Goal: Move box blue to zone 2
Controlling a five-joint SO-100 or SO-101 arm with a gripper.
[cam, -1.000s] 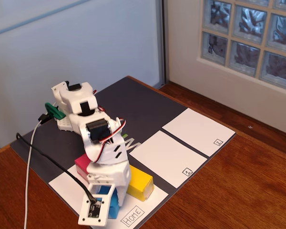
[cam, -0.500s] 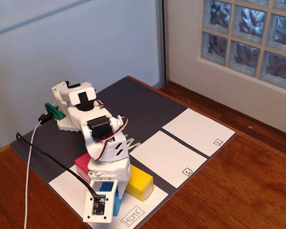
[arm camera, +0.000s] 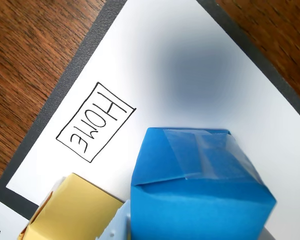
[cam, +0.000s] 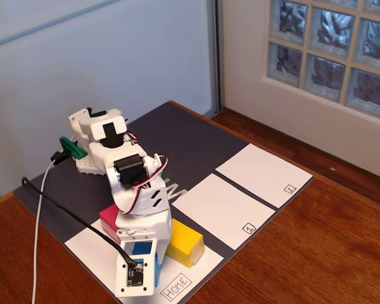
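Dark mat [cam: 196, 136] on wooden table [cam: 316, 253], arm bent low over Home sheet [arm camera: 155, 65] at near left, blue box [arm camera: 200, 185] there beside yellow block [cam: 185, 242], gripper [cam: 142, 253] down around the blue box, jaws closed on it, zone 2 [cam: 263, 172] at far right vacant.

This looks like a room in a home: a polished wooden worktop [cam: 316, 247] stands against a pale wall [cam: 101, 69], and a glass-block window [cam: 332, 47] with a cream sill fills the upper right of the fixed view.
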